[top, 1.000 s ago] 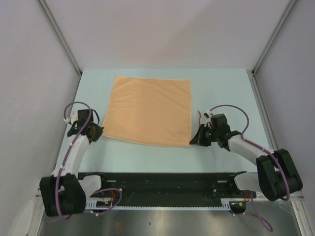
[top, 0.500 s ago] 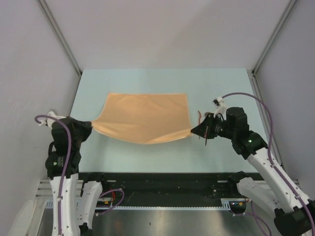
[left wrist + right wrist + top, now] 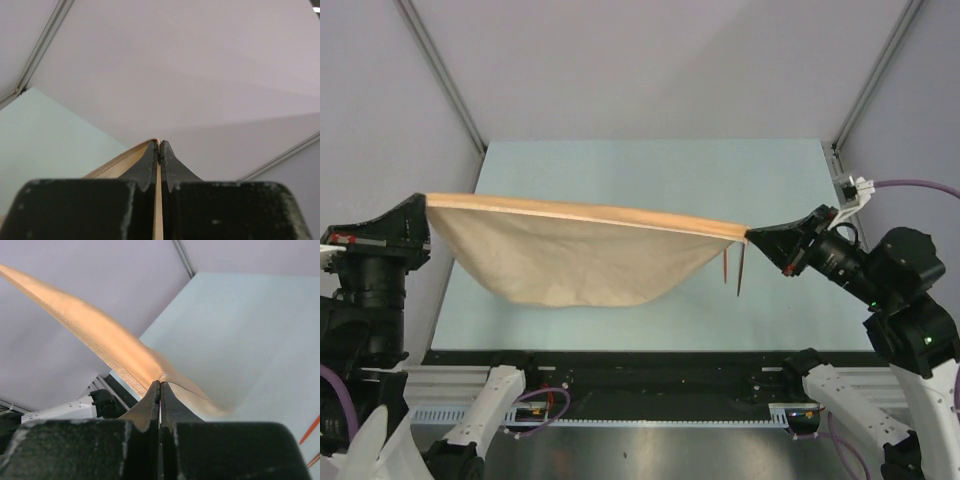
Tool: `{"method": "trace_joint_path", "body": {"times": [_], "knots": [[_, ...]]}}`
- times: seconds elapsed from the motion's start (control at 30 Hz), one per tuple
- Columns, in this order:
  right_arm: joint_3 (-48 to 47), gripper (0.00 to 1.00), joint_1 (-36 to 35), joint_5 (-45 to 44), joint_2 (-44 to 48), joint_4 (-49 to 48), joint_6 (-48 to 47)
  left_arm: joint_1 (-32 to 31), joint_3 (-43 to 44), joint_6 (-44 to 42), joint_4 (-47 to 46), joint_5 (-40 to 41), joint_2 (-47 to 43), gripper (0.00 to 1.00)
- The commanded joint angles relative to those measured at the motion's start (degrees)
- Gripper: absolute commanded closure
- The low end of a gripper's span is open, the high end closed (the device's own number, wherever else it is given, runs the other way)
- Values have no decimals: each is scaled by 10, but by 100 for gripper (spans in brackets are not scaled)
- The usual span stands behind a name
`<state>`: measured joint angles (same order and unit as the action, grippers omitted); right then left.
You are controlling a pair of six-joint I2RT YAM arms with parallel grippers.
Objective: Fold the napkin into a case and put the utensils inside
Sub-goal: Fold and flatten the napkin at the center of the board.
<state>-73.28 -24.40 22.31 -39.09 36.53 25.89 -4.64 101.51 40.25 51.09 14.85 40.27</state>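
1. Your left gripper (image 3: 423, 200) is clamped on one upper corner of the napkin (image 3: 570, 265). Your right gripper (image 3: 751, 236) pinches the other.
2. Note the napkin hangs in the air between them, top edge taut, body sagging above the table (image 3: 650, 165).
3. Note the utensils (image 3: 732, 270), two thin sticks, lie side by side on the table near the right gripper.

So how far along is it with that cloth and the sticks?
Early days. Done: the left pincer and right pincer are each clamped on a corner of the cloth. In hand: it hangs stretched between them above the table, sagging in the middle, no fold yet. Left: all the folding, then slipping in the two utensils lying on the table near the right pincer.
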Motion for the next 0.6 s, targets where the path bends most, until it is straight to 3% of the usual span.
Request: {"method": "trace_joint_path", "body": {"times": [0.0,0.13,0.3,0.57], "knots": [[-40,100,-2,-34,-17,-18,-15,-5,-19,-22,-55,17,48,100],[-24,100,20,-47,-103,-65,-11,-5,-67,-14,-143,25,104,100],[10,100,102,19,-268,-213,28,-2,-125,-16,-221,40,248,100],[-63,100,162,37,-545,-342,31,15,-130,-20,-353,22,501,100]]}}
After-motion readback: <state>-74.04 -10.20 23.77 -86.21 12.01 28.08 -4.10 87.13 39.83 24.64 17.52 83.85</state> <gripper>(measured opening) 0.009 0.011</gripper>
